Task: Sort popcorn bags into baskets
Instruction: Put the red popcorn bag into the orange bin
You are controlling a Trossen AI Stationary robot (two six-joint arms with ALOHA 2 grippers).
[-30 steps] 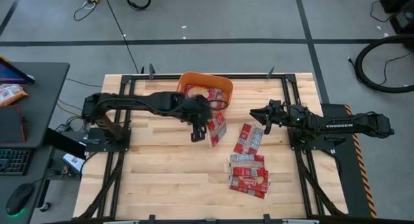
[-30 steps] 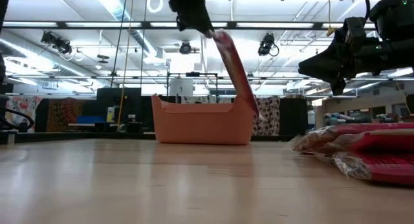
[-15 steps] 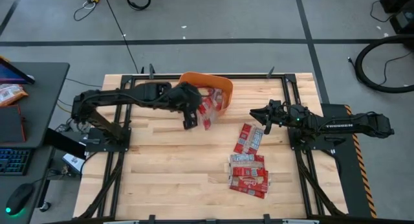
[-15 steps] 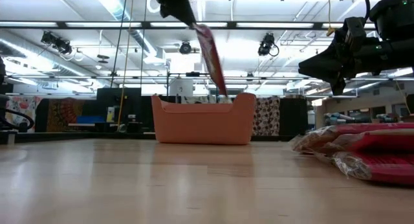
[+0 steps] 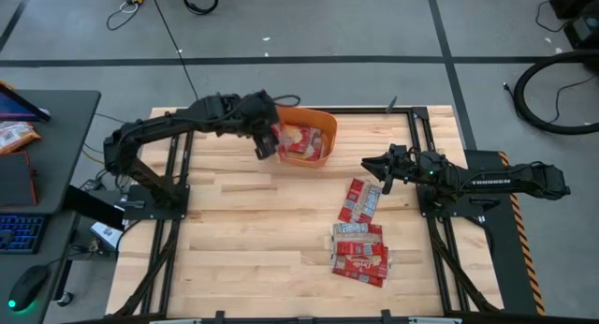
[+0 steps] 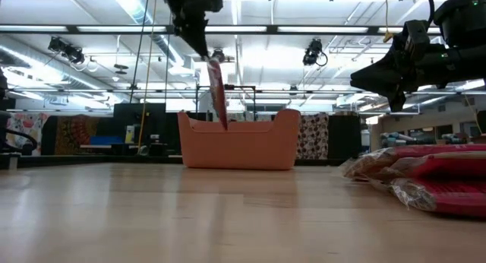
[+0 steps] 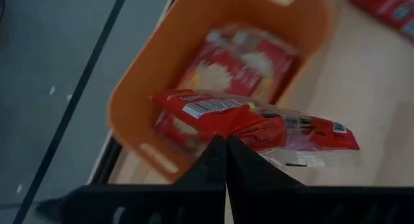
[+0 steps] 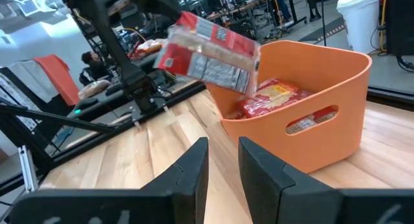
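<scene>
The left gripper [image 5: 265,141], pinched tight on a popcorn bag [image 7: 252,125], dangles it over the orange basket's [image 5: 323,137] near-left rim. Other bags [image 7: 242,59] already lie inside; several [image 5: 360,240] wait on the table. The right gripper [image 5: 382,169] hovers beside the basket, slightly parted and empty.

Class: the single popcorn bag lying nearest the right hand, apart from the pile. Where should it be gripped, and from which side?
From above, across a short end: the bag lies flat and alone on the table, near the open right hand.
</scene>
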